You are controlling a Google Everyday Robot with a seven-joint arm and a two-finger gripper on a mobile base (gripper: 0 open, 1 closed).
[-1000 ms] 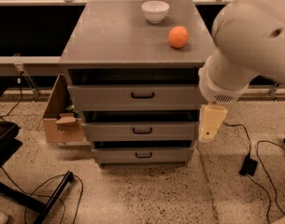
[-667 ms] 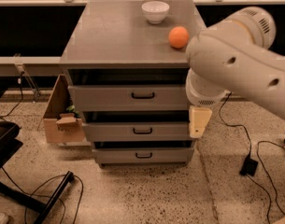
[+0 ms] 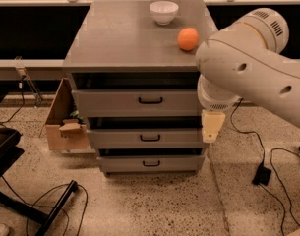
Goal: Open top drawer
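Top drawer (image 3: 115, 103) unmoved; pincer (image 3: 212, 126) now closer, below its right end, state unclear.

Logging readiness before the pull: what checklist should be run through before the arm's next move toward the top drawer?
1. Handle of the top drawer in plain view, nothing in front of it: ok.
2. Gripper at the handle: not ok. It hangs by the cabinet's right front corner, below handle height.
3. Gripper ready to close on the handle: not yet; whether it is open, cannot tell.
4. Orange and bowl rest on the cabinet top, back from its front edge: ok.
5. Cardboard box sits left of the cabinet, out of the drawer's path: ok.
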